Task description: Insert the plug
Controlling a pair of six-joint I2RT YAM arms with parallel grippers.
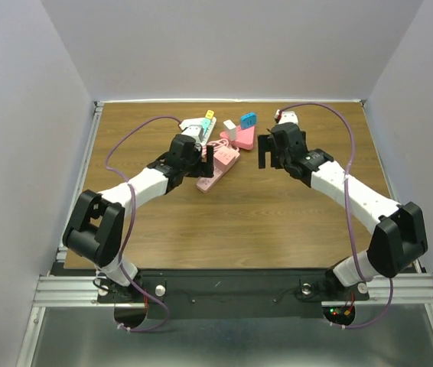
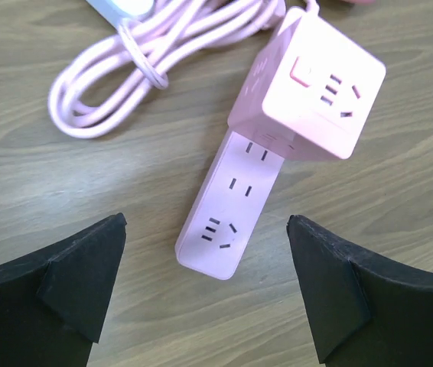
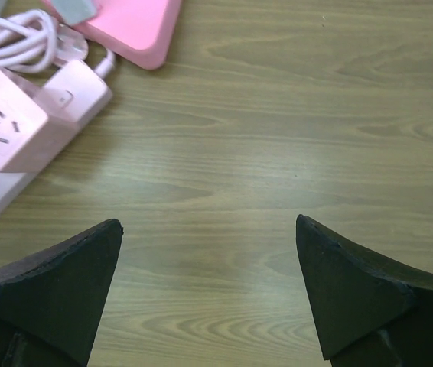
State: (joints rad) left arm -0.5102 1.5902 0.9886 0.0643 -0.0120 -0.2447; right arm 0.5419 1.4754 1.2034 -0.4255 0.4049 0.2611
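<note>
A pink power strip lies on the wooden table, its near sockets bare. A pink cube adapter sits on its far half, sockets facing up; its prongs are hidden. The strip's pink cable lies coiled to the left. In the top view the strip and cube lie at centre back. My left gripper is open and empty, hovering over the strip's near end, also seen in the top view. My right gripper is open and empty over bare wood, right of the cube.
A pink flat block with a blue plug and a white plug sits behind the strip. A white and green strip with a yellow piece lies at back left. The pink block also shows in the right wrist view.
</note>
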